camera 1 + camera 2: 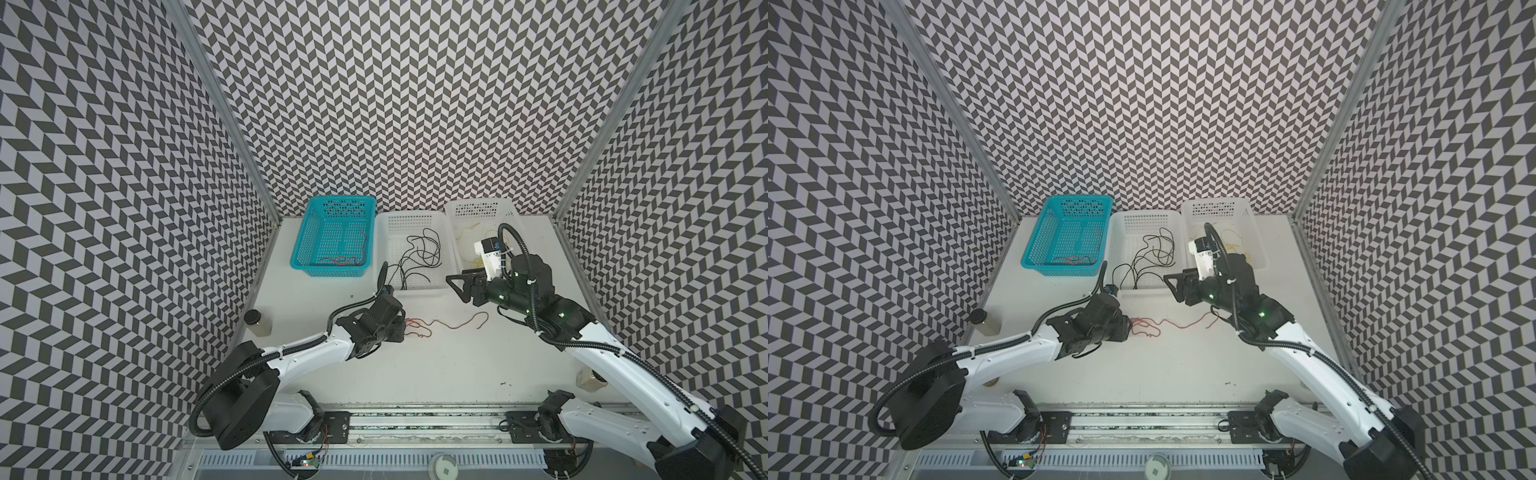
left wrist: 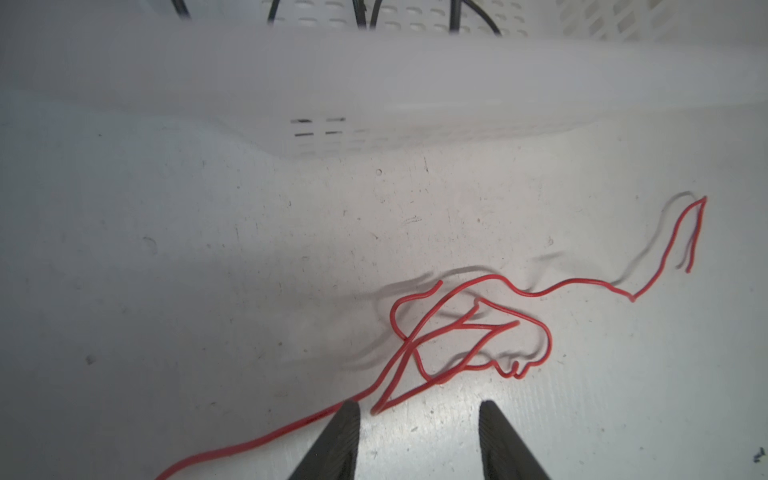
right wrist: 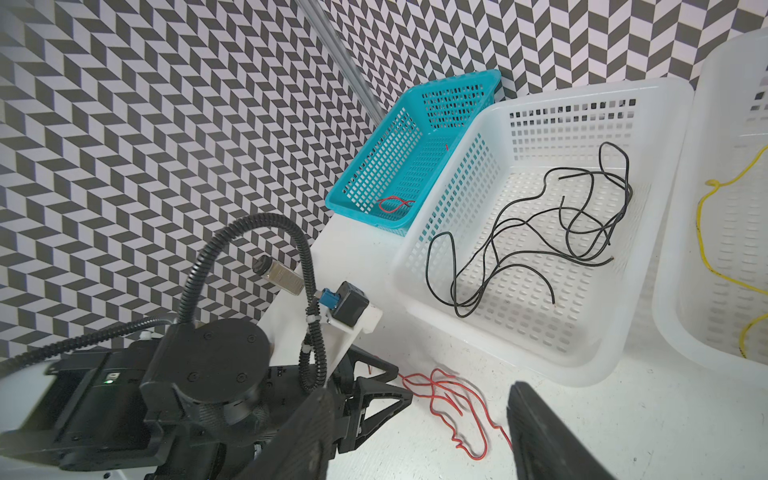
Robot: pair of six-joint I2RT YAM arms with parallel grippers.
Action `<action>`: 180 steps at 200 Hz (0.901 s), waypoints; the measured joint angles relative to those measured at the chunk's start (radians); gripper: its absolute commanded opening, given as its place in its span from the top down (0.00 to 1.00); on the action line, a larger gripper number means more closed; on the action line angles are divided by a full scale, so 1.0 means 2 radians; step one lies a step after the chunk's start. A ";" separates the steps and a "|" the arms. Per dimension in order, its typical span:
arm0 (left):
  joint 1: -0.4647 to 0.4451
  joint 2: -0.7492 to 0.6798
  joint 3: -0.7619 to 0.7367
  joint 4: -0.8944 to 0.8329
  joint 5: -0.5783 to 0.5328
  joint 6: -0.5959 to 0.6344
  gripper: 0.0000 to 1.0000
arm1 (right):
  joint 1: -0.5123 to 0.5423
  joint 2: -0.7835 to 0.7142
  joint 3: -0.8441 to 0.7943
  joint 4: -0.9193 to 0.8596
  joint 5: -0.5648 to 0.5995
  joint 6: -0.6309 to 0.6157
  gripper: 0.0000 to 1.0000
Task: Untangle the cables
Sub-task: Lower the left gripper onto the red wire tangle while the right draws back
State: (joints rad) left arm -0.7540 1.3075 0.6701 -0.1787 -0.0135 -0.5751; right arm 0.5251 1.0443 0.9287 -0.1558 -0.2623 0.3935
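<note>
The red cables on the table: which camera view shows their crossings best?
The left wrist view: the red cables lie close up, each crossing sharp, ahead of the open left pincer. Both top views show only a tiny squiggle. The right wrist view shows them smaller, partly hidden.

No legible text, label, brand or number in any view. Small jar (image 1: 257, 323) at the 9 o'clock edge of the tabletop (image 1: 415, 365): surface too blurred to read. Circuit board (image 1: 309, 460) at 6 o'clock: markings too small.
</note>
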 measured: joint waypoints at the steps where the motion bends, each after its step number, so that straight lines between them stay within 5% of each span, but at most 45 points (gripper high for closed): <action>1: 0.000 -0.001 0.000 0.000 0.000 0.000 0.49 | 0.000 0.000 0.000 0.000 0.000 0.000 0.33; 180: 0.000 0.061 -0.005 0.010 -0.001 0.016 0.73 | 0.000 -0.002 -0.009 0.010 -0.008 0.005 0.33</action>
State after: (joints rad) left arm -0.7540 1.4288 0.6609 -0.1593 -0.0147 -0.5430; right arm 0.5251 1.0397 0.9112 -0.1352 -0.2779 0.4026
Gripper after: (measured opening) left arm 0.280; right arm 0.670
